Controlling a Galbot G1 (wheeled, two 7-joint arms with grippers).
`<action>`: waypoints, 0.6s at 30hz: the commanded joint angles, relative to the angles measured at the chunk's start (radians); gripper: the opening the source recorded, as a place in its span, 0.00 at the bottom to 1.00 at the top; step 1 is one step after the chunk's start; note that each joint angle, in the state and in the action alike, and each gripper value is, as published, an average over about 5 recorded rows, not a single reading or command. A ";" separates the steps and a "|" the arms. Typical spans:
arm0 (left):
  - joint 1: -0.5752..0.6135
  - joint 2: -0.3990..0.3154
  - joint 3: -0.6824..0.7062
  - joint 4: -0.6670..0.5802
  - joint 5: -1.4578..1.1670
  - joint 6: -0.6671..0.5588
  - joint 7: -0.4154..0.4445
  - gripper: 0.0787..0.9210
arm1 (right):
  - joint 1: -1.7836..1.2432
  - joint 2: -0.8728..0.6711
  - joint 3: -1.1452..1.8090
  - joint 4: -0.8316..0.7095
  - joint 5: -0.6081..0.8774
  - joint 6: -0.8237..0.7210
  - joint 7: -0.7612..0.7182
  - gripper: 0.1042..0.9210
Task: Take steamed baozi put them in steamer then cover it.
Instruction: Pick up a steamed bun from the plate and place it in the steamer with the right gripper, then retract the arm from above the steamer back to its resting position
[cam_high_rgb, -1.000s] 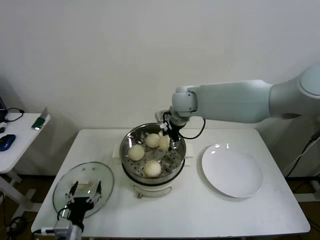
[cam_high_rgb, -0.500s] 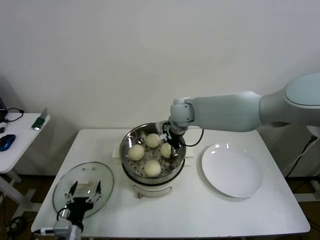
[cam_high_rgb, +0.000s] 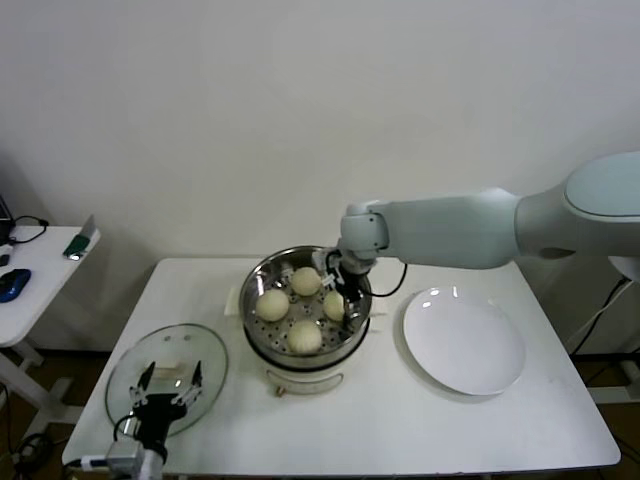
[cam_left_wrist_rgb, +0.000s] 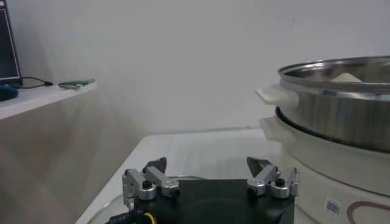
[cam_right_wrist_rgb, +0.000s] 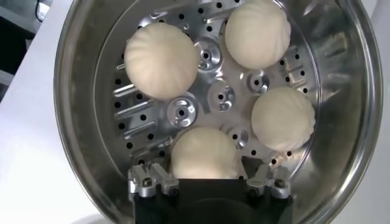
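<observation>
We see all four small cream-white steamed buns (cam_high_rgb: 304, 336) lying in the round shiny stainless-steel steamer basket (cam_high_rgb: 262, 272), which sits on its cream-white pot base at the middle of the white table (cam_high_rgb: 420, 425). From the steamer's centre the buns lie at about six, nine, twelve and three o'clock in the head view. Our right gripper (cam_high_rgb: 339, 292) is down inside the basket at its three o'clock side; in the right wrist view its fingers (cam_right_wrist_rgb: 141, 180) stand wide apart on either side of the nearest bun (cam_right_wrist_rgb: 204, 153), and we judge they no longer grip it. The flat white plate (cam_high_rgb: 464, 344) at the steamer's three o'clock holds nothing.

What is left, as we read it, is the covering. The round transparent glass lid (cam_high_rgb: 205, 345) with its cream-white flat handle (cam_high_rgb: 170, 367) lies flat on the table at the steamer's eight o'clock, well apart from the right gripper. Our left gripper (cam_high_rgb: 164, 401) hovers at the lid's six o'clock edge, jaws fully spread and empty, with the handle just ahead of it at twelve o'clock. So the left arm is plainly the nearer one. The right arm would first have to lift clear of the rim.
</observation>
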 joint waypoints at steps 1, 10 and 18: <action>-0.001 0.000 0.000 -0.001 0.000 0.001 0.001 0.88 | 0.025 -0.013 0.013 0.008 0.036 0.012 -0.028 0.87; 0.000 0.004 -0.005 -0.001 0.008 0.000 -0.002 0.88 | 0.127 -0.157 0.104 0.054 0.288 0.014 -0.037 0.88; 0.004 0.013 0.004 -0.001 0.000 -0.020 -0.009 0.88 | -0.027 -0.353 0.441 0.093 0.383 0.008 0.363 0.88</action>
